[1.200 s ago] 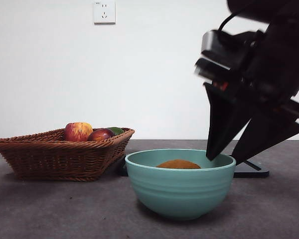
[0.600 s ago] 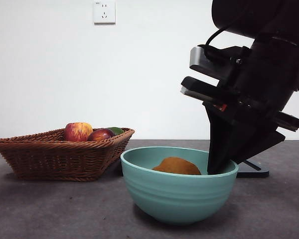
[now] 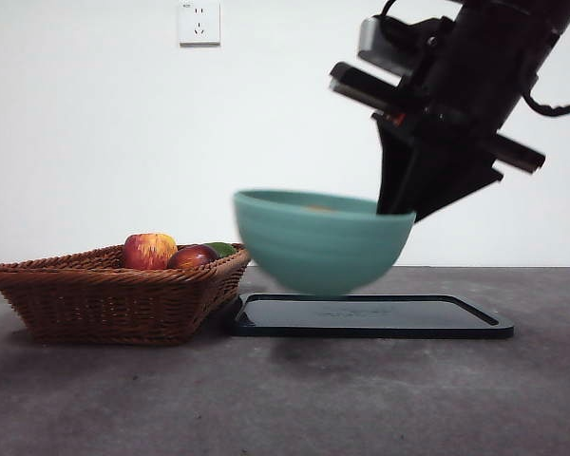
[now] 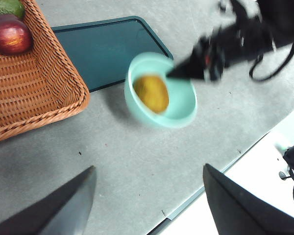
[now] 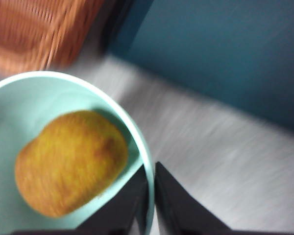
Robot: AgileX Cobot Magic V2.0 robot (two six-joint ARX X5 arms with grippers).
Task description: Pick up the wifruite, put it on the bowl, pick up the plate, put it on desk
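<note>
Kiwifruit (image 5: 71, 161) sits inside the green bowl (image 3: 318, 239). The right gripper (image 5: 151, 196) pinches the bowl's rim, holding it in the air above the black tray (image 3: 370, 316). The left gripper (image 4: 149, 205) is wide apart, holding nothing.

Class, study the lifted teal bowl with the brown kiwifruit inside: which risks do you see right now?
The right gripper pinches only the rim of the deep teal-green bowl, which hangs in the air, so it might slip. The loose brown kiwifruit may roll. A drop could strike the glossy black tray.

wifruite (image 4: 151, 93) inside bowl (image 4: 182, 110)
</note>
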